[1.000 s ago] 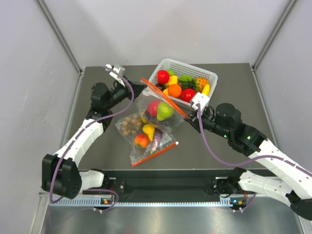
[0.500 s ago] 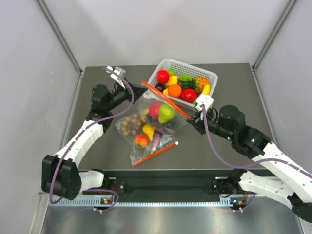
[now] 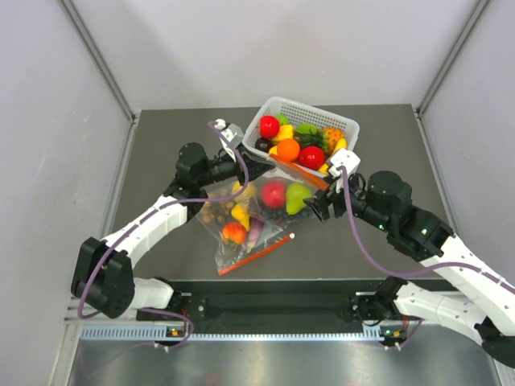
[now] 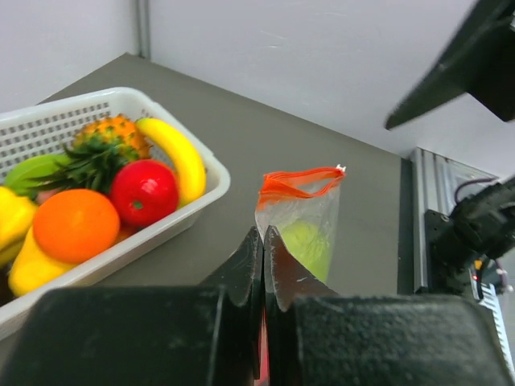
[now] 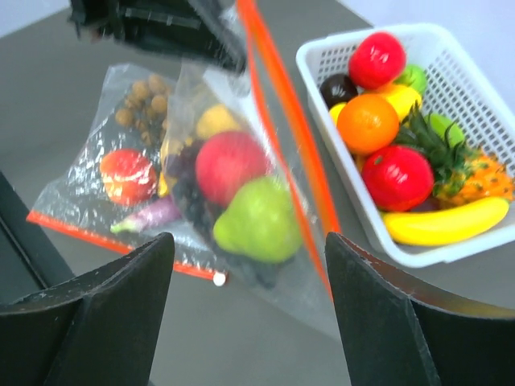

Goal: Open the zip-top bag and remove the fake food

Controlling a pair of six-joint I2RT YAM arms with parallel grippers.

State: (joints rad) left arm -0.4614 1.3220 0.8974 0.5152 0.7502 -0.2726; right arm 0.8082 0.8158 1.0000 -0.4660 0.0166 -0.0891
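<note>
Bag action mid-tabletop: crinkly clear plastic zip-top bag [image 3: 283, 211] with orange-red zip strip, just before white mesh basket [image 3: 346, 127] at far edge, overlapping second clear bag [image 3: 229, 219]. Red apple [image 3: 273, 194], light-green pear [image 3: 298, 196] inside. Left gripper [image 4: 263, 249] fingers pressed together, pinching its zip edge. Right gripper [image 3: 315, 206] fingers spread wide, just beside, gripping nothing.

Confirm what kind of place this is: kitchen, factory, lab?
Most likely a robotics lab test cell, not a kitchen: a dark grey tabletop boxed in by plain white panel walls, two white-and-black robot arms bolted at its near edge, and a white plastic lattice basket of fake fruit.
</note>
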